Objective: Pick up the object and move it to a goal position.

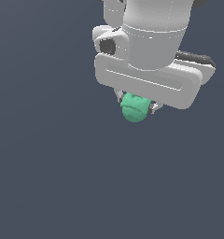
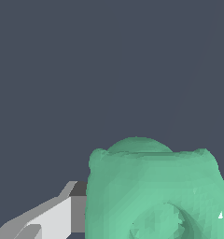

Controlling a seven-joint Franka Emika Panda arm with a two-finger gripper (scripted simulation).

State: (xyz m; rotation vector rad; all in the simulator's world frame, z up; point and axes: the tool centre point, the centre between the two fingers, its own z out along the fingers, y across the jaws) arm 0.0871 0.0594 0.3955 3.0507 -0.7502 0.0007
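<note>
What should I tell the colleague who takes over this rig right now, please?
Gripper: shut on the mint-green object, which sits between the fingers, one finger showing beside it in the wrist view.
Object: gripped under the white hand, with only plain dark background around it; whether it is lifted cannot be told.
Done: the grasp.
Left: carry it to the goal position, which neither view marks, then release.
</note>
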